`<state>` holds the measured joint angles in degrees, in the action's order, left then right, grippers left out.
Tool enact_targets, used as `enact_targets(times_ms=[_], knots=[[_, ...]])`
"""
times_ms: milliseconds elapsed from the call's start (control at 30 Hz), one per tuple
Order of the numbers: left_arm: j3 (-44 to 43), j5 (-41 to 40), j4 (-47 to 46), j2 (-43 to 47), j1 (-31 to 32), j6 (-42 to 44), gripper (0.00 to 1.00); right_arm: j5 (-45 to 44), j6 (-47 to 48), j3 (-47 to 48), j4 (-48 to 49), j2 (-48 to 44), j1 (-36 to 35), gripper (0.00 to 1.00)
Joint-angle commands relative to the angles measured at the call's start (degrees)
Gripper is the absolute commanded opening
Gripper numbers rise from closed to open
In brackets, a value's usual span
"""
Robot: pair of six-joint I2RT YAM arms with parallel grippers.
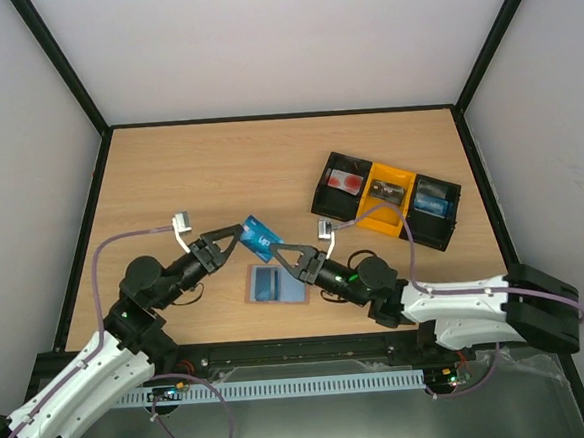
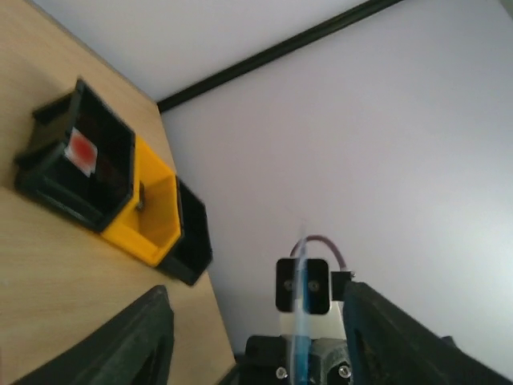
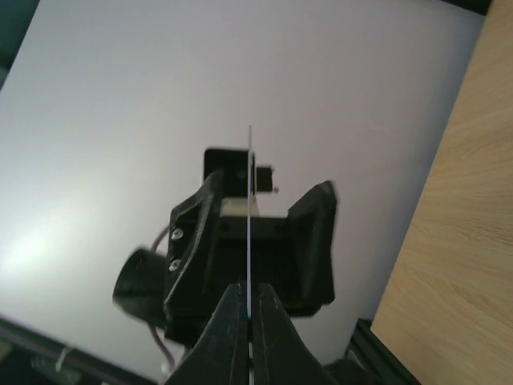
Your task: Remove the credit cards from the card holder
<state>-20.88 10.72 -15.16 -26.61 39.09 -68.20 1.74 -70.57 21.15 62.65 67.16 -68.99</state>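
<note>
The card holder [image 1: 276, 283] lies open and flat on the table in front of the arms, blue-grey with thin brown edging. My right gripper [image 1: 279, 250] [image 3: 250, 293] is shut on a blue credit card [image 1: 258, 236], held above the table beyond the holder. The card shows edge-on in the right wrist view [image 3: 249, 208] and the left wrist view [image 2: 300, 329]. My left gripper [image 1: 239, 241] [image 2: 256, 289] is open, its fingers [image 2: 152, 337] spread either side of the card's other end without touching it.
A black-and-yellow three-compartment tray [image 1: 370, 221] [image 2: 152, 233] stands at the right. A red card [image 1: 348, 182] [image 2: 82, 148] lies in its left bin, and a blue one [image 1: 432, 205] in its right bin. White walls enclose the table.
</note>
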Motion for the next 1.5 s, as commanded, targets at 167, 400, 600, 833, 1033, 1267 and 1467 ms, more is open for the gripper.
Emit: enact_targets(times_ms=[167,400,600,833,1033,1267,1467], knots=[[-9.8,15.6,24.1,0.7,0.0,22.0,0.7,17.2,16.3,-2.4,-29.6,-19.6,-0.2,0.02],[-11.4,26.4,26.2,-2.9,0.0,26.5,0.7,18.3,22.9,1.2,-44.9,-26.2,-0.2,0.02],[-10.9,32.1,23.1,-5.2,0.0,26.4,0.53,19.7,24.1,4.1,-45.8,-23.2,-0.2,0.02],[-9.5,33.0,22.1,-5.0,-0.1,24.9,0.03,17.0,23.2,4.1,-45.6,-22.7,-0.2,0.08],[-6.0,28.2,11.7,-3.4,-0.1,16.3,0.03,11.5,18.4,1.4,-42.7,-24.6,-0.2,0.33],[-3.3,18.4,3.6,-2.8,-0.1,10.9,0.03,4.4,0.9,-8.8,-21.3,-24.5,-0.2,0.31],[-0.7,14.7,-1.3,-2.6,0.0,5.6,0.03,-0.2,-1.1,-8.8,-17.4,-23.1,-0.2,0.3]])
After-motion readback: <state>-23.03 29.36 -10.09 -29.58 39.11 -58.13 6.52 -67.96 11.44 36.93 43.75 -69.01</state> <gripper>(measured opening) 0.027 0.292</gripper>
